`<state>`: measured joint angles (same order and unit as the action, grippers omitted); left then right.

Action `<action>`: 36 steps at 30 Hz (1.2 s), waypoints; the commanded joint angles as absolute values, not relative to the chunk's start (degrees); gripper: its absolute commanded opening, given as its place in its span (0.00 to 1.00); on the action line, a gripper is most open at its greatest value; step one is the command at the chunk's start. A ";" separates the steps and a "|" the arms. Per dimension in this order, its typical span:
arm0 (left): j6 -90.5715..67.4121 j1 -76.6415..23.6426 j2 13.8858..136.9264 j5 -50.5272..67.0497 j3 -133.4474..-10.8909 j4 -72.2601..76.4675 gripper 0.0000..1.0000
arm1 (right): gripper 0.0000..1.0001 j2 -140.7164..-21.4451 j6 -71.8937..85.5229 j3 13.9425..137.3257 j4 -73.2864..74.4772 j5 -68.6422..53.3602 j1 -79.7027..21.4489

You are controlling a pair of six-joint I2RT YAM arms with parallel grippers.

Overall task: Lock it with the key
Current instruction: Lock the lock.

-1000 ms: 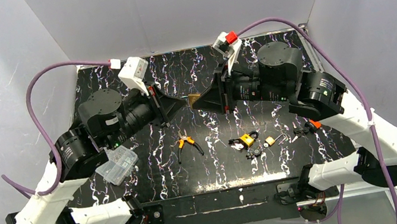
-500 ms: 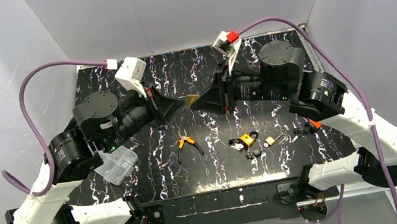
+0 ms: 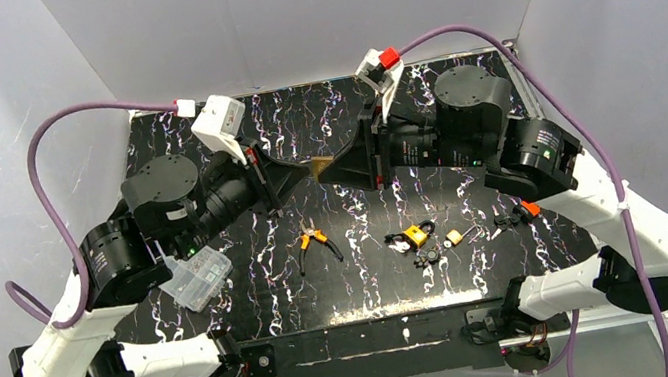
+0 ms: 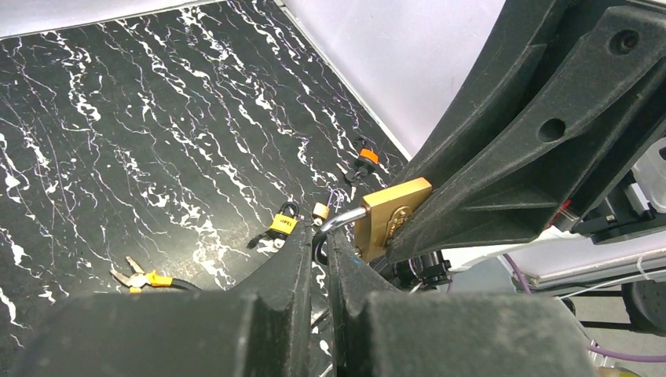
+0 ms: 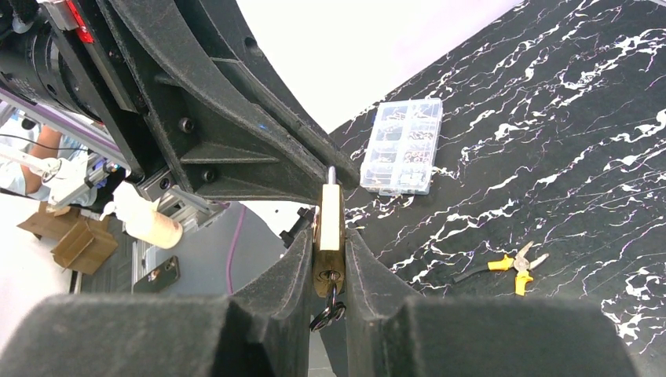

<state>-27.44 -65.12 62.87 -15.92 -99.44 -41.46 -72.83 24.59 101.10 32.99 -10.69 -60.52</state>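
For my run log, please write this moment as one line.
stage: brass padlock held in air | right gripper: shut on its body | left gripper: shut on shackle | unused: pliers

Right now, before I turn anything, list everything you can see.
brass padlock: one, brass, in the air between both grippers
key ring: one, dark, hanging under that padlock
pliers: one, orange handles, table centre
yellow padlock: one, yellow, right of the pliers
small padlock: one, tan, right of the yellow one
parts box: one, clear, table left
table: one, black marbled
left gripper: black, on the shackle
right gripper: black, on the lock body
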 commanded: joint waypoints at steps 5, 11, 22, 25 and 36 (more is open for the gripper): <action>-30.25 -71.63 65.80 -1.93 -97.81 -24.07 0.00 | 0.01 -81.23 24.33 95.69 26.03 -11.60 -62.42; -24.95 -71.33 59.66 -11.29 -93.72 -29.64 0.00 | 0.42 -72.92 27.84 85.72 18.24 -21.19 -55.01; -21.69 -68.54 58.92 -13.42 -95.12 -33.91 0.00 | 0.74 -59.44 38.96 65.44 -9.01 -43.52 -39.74; -23.88 -62.47 59.71 -6.54 -96.14 -34.43 0.00 | 0.77 -58.14 39.62 63.96 -10.83 -45.12 -37.23; -31.07 -47.36 63.07 20.03 -96.39 -31.06 0.00 | 0.77 -59.30 49.23 62.77 -24.41 -54.07 -29.75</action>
<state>-28.62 -49.36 62.59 9.14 -94.56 -34.99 -58.53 45.91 61.58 -17.41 -50.23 -30.73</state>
